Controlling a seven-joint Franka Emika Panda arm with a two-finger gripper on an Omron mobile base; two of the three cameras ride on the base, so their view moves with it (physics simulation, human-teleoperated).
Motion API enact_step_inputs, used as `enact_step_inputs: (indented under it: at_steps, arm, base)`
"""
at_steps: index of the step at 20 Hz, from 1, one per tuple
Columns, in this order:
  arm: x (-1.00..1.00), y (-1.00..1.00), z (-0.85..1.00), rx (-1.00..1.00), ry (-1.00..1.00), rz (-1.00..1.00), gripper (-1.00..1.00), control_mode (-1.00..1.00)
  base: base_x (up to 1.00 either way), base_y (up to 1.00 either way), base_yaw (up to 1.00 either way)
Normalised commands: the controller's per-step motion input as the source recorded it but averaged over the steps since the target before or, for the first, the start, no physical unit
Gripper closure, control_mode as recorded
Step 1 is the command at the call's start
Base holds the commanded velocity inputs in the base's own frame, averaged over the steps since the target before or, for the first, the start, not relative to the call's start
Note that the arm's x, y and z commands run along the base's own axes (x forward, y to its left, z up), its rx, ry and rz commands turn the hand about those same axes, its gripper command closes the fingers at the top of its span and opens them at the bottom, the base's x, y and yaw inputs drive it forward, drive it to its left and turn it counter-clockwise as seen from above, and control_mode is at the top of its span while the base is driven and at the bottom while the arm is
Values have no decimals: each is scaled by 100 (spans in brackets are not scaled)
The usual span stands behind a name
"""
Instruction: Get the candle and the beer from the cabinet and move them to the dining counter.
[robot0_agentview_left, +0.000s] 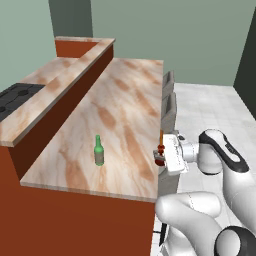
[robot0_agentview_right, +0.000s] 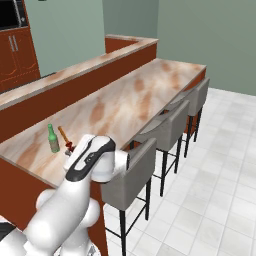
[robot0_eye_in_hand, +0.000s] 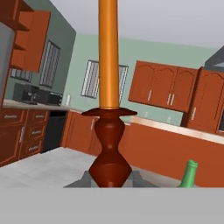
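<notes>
The tool (robot0_agentview_left: 161, 152) is clenched on the candle (robot0_eye_in_hand: 108, 87) at its dark holder base, right at the near edge of the desk (robot0_agentview_left: 125, 105). From the right base, the candle (robot0_agentview_right: 64, 136) leans over the desk just beside the beer (robot0_agentview_right: 53, 139). The hand view adds wall cabinets (robot0_eye_in_hand: 168, 89) behind, with the beer's cap (robot0_eye_in_hand: 189, 174) low right.
</notes>
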Motion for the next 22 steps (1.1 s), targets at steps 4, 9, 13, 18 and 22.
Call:
enact_step_inputs:
  at_steps: [4, 9, 13, 18, 22]
  arm:
    - [1, 1, -2, 0, 3, 0, 100, -100]
    - [11, 15, -10, 0, 5, 0, 100, -100]
    - [13, 27, -17, 0, 9, 0, 100, -100]
    - [15, 28, -28, 0, 6, 0, 100, -100]
    - [20, 24, -36, 2, 3, 0, 100, -100]
  base:
    - [0, 0, 0]
    - [0, 0, 0]
    - [0, 0, 0]
    - [0, 0, 0]
    - [0, 0, 0]
